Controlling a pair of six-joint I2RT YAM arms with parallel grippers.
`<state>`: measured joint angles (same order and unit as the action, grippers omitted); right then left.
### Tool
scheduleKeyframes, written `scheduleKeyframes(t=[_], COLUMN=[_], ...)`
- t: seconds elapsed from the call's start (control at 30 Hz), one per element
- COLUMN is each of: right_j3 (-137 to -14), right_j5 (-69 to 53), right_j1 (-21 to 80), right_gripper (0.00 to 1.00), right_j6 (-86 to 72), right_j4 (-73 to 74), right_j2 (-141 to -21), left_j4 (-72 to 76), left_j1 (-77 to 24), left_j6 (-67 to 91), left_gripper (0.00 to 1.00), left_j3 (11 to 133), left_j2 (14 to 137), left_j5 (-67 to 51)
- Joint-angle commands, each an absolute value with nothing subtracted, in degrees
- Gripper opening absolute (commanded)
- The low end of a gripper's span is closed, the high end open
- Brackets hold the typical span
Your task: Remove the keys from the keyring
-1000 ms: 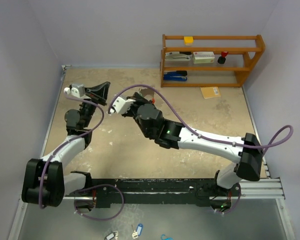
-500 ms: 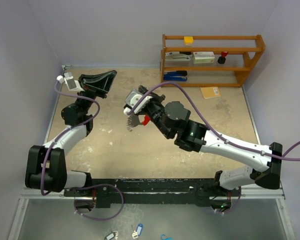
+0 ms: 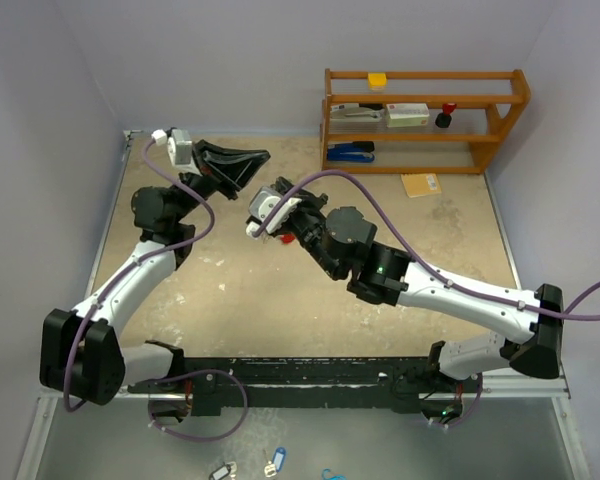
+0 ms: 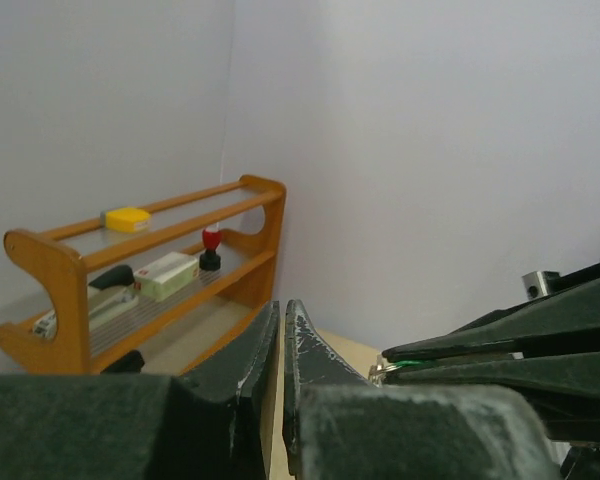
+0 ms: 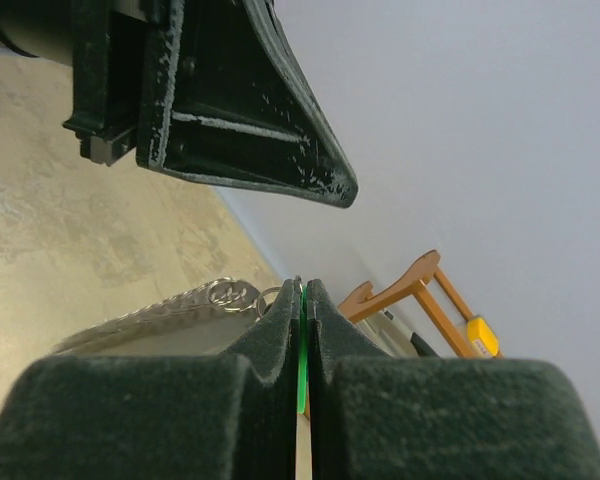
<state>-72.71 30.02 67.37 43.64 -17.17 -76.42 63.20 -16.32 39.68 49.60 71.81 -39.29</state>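
Checked the top view first: found both arms raised over the far left part of the desk [image 3: 230,290], with the left pincer [image 3: 260,158] pointing toward the right pincer [image 3: 278,188], tips near but apart. Saw a red bit of the keyring [image 3: 286,237] under the right wrist. Could not make out the keys from that height.

Turned to the right wrist view: found the right pincer clenched on the keys [image 5: 301,345], showing only as a thin green sliver between the pads. Noted the silver chain [image 5: 150,313] and a small ring [image 5: 227,292] just beside the fingertips. Could not tell whether ring and key were joined.

Confirmed from the left wrist view: left fingers [image 4: 250,360] closed almost together, nothing between them.
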Motion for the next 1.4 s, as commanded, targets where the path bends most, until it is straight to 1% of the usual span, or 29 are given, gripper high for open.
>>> scheduleKeyframes(t=[0.0, 0.13, 0.4, 0.67, 0.87, 1.37], right_j3=[-72.5, -72.0, -71.5, -71.5, -71.5, -71.6], right_j5=[29.9, 29.3, 29.0, 28.2, 28.3, 27.8], right_j1=[67.3, 67.3, 67.4, 67.4, 67.4, 67.4], right_gripper=[0.0, 0.0, 0.0, 0.0, 0.0, 0.0], right_j6=[45.5, 45.9, 46.6, 46.5, 46.4, 46.7], right_j4=[-22.7, -22.5, -22.7, -22.6, -22.4, -23.4], right_j2=[-73.4, -72.3, -71.5, -71.5, -71.4, -71.7], left_j4=[50.6, 51.0, 62.3, 71.3, 82.0, 81.0], left_j1=[-16.5, -16.6, -17.0, -17.6, -17.9, -20.3], left_j6=[29.9, 30.0, 36.7, 42.2, 50.4, 49.9], left_gripper=[0.01, 0.01, 0.01, 0.01, 0.02, 0.01], left_j3=[50.3, 50.0, 48.0, 48.4, 48.5, 48.3], left_j2=[69.3, 69.5, 72.1, 74.1, 76.3, 78.2], left_j5=[-38.2, -40.0, -46.9, -48.1, -49.7, -51.0])
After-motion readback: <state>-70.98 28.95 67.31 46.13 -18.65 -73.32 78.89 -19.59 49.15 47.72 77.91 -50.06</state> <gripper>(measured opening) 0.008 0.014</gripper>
